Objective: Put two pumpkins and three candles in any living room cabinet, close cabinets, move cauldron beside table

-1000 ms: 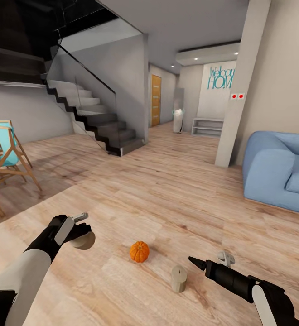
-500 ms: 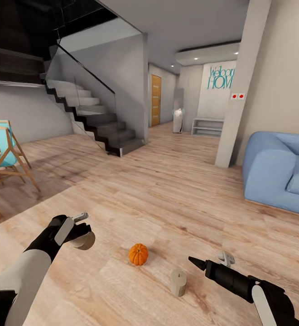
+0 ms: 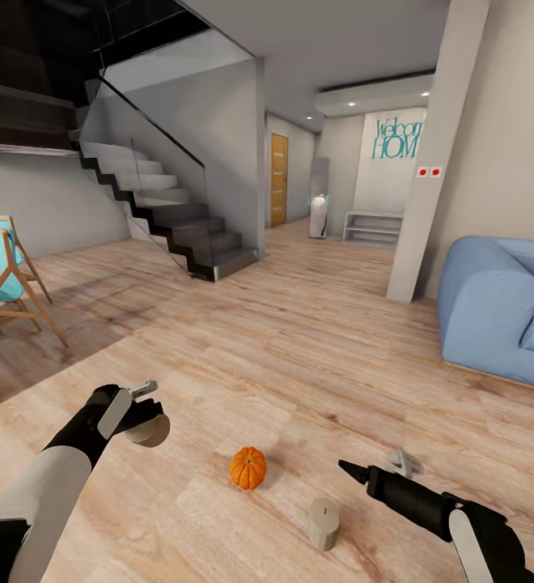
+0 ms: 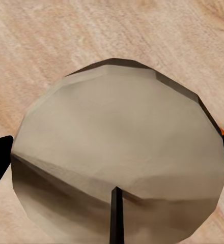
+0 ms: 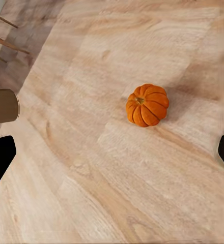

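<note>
Left gripper [image 3: 147, 419] is clamping a stubby beige-grey candle [image 4: 119, 157]. Right gripper [image 3: 378, 468] is hovering open-jawed, empty. Ribbed orange pumpkin [image 3: 248, 468] lying on the wooden floor [image 3: 299, 356] at 12 o'clock; second candle [image 3: 324, 523] at 1 o'clock. Both are awaiting stowing.

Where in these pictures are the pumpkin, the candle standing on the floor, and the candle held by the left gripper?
pumpkin [image 3: 248, 468]: head view, middle of its ribbed side.
candle standing on the floor [image 3: 324, 523]: head view, its side wall.
candle held by the left gripper [image 4: 119, 157]: left wrist view, its flat top.
</note>
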Available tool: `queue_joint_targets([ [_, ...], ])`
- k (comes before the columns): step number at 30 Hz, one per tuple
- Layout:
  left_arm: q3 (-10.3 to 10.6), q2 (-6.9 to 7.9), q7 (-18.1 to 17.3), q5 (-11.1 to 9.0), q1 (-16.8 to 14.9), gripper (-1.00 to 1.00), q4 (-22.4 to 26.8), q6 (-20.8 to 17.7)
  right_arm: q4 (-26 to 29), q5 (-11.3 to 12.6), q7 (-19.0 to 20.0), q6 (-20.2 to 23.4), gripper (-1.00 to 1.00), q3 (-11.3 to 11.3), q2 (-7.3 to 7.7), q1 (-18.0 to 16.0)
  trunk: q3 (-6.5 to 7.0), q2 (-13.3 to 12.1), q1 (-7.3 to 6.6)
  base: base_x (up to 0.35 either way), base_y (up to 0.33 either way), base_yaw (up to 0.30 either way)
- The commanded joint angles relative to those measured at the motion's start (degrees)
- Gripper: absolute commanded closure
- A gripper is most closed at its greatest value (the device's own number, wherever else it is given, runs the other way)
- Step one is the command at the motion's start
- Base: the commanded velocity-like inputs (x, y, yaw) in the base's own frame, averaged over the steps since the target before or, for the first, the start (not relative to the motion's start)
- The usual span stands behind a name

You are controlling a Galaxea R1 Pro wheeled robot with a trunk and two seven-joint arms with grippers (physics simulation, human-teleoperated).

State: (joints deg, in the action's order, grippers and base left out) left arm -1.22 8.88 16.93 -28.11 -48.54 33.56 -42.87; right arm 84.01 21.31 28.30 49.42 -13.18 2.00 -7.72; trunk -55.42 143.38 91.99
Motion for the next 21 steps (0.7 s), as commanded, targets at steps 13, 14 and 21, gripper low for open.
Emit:
queue_joint_targets([
  [13,0.0,-0.01,0.3,-0.5,0.0,1.00,0.2,-0.2,-6.3,0.9,-41.8,5.4,-1.00,5.0,-6.94,-13.1,-0.06,0.0,-0.01,0.005,0.001,0.000],
  [14,0.0,-0.01,0.3,-0.6,0.0,1.00,0.2,-0.2,-7.7,0.9,-42.9,5.4,-1.00,5.2,-7.16,-14.1,-0.06,0.0,-0.01,0.000,0.000,0.000],
  [21,0.0,-0.01,0.2,-0.6,0.0,1.00,0.2,-0.3,-18.5,0.9,-47.0,3.7,-1.00,6.1,-8.03,-20.2,-0.06,0.0,-0.01,0.000,0.000,0.000],
])
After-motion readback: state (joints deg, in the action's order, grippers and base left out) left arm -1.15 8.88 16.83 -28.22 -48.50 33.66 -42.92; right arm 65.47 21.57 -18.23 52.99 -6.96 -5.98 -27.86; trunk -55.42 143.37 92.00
